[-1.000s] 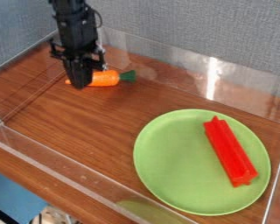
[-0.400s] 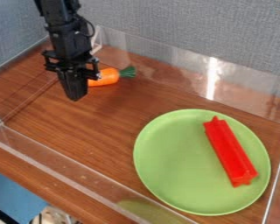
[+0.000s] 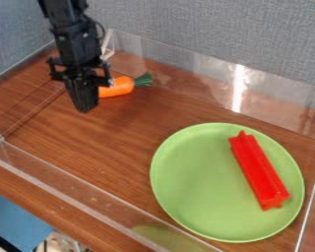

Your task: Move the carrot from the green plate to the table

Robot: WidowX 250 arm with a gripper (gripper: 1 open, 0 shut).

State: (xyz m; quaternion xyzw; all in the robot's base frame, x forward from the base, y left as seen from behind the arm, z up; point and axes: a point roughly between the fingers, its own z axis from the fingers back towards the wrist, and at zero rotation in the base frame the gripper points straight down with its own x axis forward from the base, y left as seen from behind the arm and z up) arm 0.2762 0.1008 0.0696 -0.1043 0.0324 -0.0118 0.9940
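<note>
Plate (image 3: pixel 200 192) of light green lies nearest on the desk (image 3: pixel 82 148), carrying a red block (image 3: pixel 259 169). Well beyond the plate, the end effector (image 3: pixel 83 102) points steeply down, fingers together, just beside the carrot (image 3: pixel 119 87).

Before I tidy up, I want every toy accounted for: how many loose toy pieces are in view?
2: a small orange toy carrot on the wooden table, far left; a long red block on the round green plate.
</note>
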